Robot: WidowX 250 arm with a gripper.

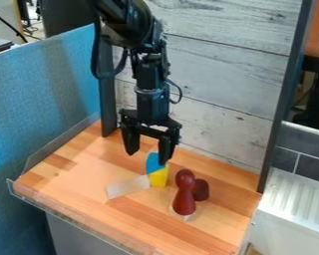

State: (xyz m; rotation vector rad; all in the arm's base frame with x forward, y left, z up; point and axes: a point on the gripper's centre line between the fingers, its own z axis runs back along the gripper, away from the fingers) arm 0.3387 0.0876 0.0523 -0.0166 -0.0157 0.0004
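Note:
The black gripper (147,152) hangs over the back middle of the wooden work surface (82,174), its two fingers spread apart with nothing held between them. Its right finger overlaps, in the view, a block with a blue upper part (153,163) and a yellow lower part (159,177); whether they touch I cannot tell. A pale, whitish flat piece (128,187) lies just left of the yellow part. To the right stands a dark red, rounded object (184,193) with a narrow waist, and a second dark red piece (201,190) is beside it.
A clear plastic rim (52,146) edges the left side, with a blue fabric partition (42,94) beyond it. Behind the surface rises a whitewashed plank wall (222,74) between dark posts. A white ribbed surface (292,204) lies to the right, past the surface's edge.

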